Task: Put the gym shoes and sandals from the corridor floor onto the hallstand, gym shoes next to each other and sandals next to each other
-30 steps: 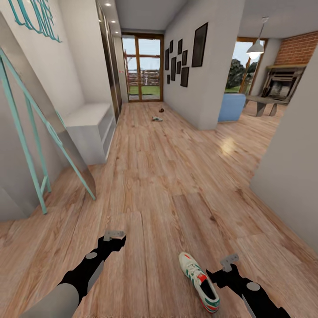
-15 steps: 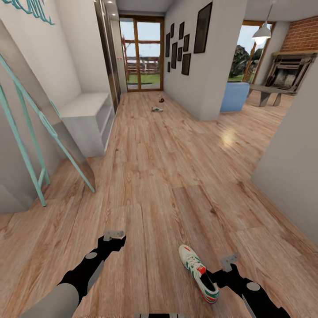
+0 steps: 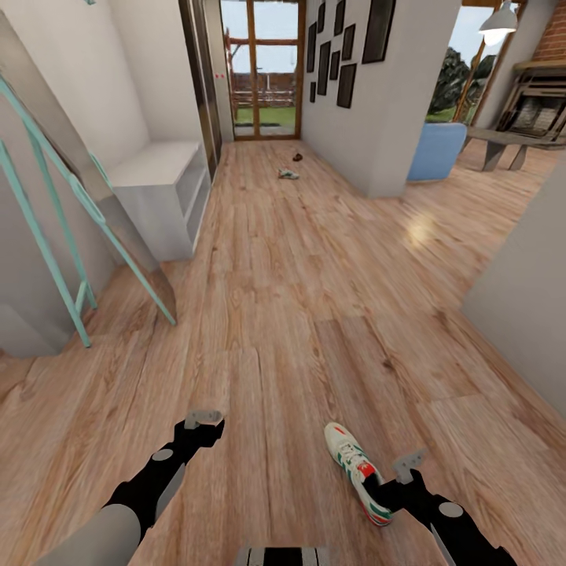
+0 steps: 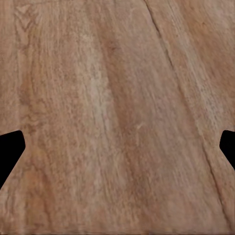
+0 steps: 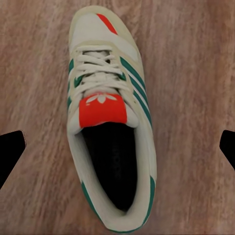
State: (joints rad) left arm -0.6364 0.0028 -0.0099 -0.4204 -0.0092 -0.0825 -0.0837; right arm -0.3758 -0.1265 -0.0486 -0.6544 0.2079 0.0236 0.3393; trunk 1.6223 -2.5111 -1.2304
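we are at the first pick, with nothing yet on the hallstand [image 3: 161,192], which stands against the wall well up the corridor from the near gym shoe [image 3: 358,472]. that shoe lies flat on the corridor floor [image 3: 299,314], sole down, its toe pointing up the corridor toward the hallstand and its heel toward us. our right gripper [image 3: 405,465] hangs just beside the shoe's heel end, and in the right wrist view the shoe [image 5: 110,117] sits squarely between the two dark fingertips [image 5: 11,152], which stand wide apart at the edges of the picture and hold nothing. our left gripper [image 3: 203,417] hovers over bare planks on the far side of the shoe from the right one, well apart from it; in the left wrist view its fingertips [image 4: 10,152] are equally spread, with plain wood between them. far beyond the hallstand, near the glass door [image 3: 263,67], lie a second gym shoe [image 3: 288,174] and a small dark shape [image 3: 297,156] that may be a sandal, too small to be sure. we judge the next move calls for lowering the right gripper straight down so the fingers straddle the shoe's sides near the collar, then closing and lifting before we roll toward the hallstand.
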